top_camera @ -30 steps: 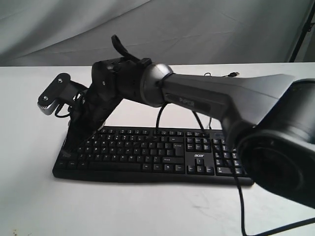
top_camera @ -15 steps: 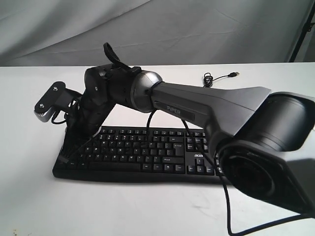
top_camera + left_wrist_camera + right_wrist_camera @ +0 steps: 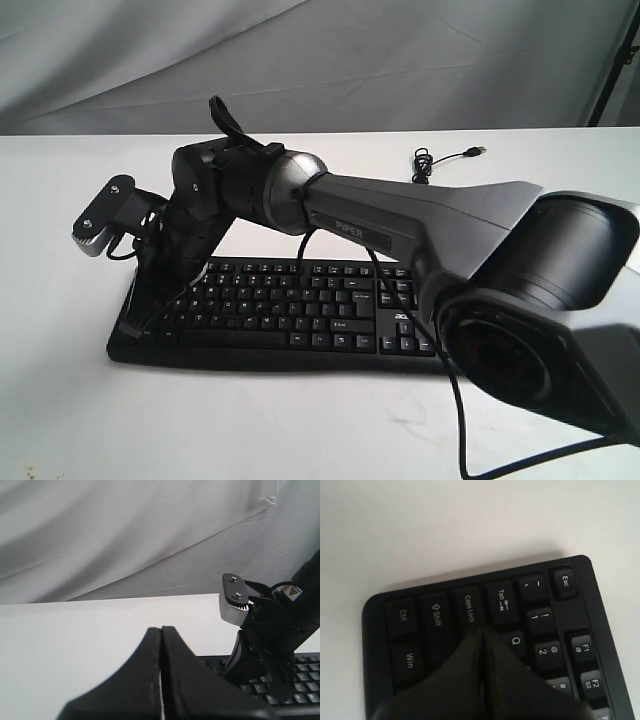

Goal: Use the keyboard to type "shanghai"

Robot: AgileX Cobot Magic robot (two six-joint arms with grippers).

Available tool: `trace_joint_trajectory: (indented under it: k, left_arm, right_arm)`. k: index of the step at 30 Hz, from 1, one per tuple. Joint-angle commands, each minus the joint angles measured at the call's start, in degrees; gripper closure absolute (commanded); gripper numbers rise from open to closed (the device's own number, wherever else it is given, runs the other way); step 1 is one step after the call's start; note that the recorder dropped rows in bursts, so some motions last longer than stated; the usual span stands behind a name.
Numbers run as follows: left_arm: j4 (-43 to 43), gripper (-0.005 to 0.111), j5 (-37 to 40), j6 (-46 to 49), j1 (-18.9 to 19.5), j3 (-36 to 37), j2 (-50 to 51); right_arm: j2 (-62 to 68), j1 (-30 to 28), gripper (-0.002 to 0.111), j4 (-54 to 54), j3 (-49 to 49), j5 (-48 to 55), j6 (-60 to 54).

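Note:
The long black keyboard lies flat on the white table, with its number pad toward the right. My right arm reaches across it to its left end. The right gripper points down there, shut with nothing held. In the right wrist view the right gripper's tips sit where the Caps Lock key, the Tab key and the Q key meet; the keys beneath the fingers are hidden. My left gripper is shut and empty, above bare table beside the keyboard's end. It does not show in the exterior view.
The keyboard's thin black cable and USB plug lie coiled on the table behind it. The right arm's wrist camera sticks out to the left above the keyboard's end. A grey cloth backdrop hangs behind the table.
The right arm has come down a little, lowering its shut gripper over the keyboard's far left end. Little movement over the last half second.

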Motion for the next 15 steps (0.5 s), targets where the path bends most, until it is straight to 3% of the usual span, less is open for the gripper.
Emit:
trace_joint_trajectory:
  k: [1,15]
  left_arm:
    - [0.00,0.107,-0.34,-0.15,-0.37,0.10,-0.14]
    - [0.00,0.107,-0.34,-0.15,-0.37,0.10,-0.14]
  right_arm:
    - [0.09,0.03,0.108,0.60,-0.40,0.37,0.05]
    - [-1.77,0.03,0.108,-3.18,-0.29,1.50,1.72]
